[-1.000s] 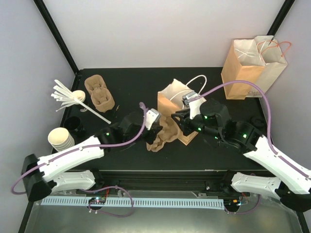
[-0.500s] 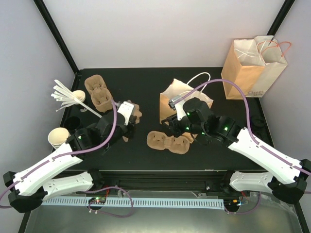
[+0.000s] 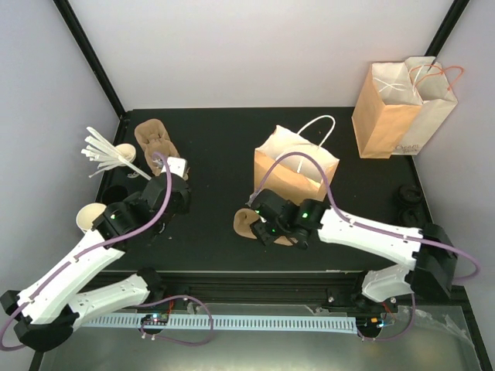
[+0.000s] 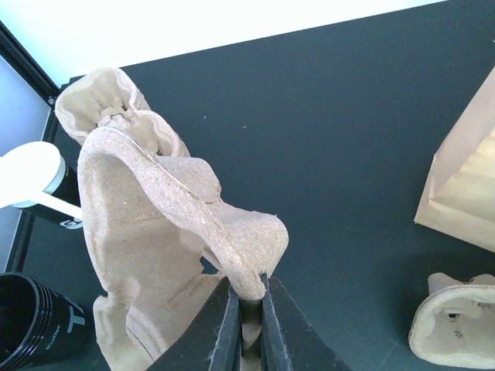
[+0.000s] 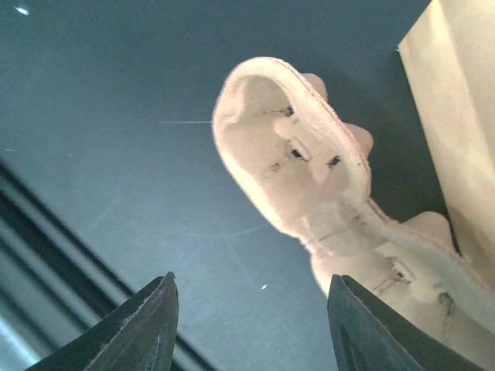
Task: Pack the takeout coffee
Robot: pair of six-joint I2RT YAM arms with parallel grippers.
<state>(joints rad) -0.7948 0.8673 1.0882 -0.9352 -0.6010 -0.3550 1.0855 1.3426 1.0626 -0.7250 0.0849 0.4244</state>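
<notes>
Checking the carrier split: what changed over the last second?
The left gripper, shut on one pulp cup carrier, carried it from the centre to the table's left side. The right gripper opened and swung left over the second carrier, which now lies on the table in front of the open paper bag. That bag shifted slightly; the far bag, cup stack and stirrers stayed put.

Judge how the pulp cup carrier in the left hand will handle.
Probably light: the left hand holds the pulp carrier by one thin rim. Likely stiff, since it shows no sag in that pinch. Its rough fibre should resist slipping, though the rim may crush.
</notes>
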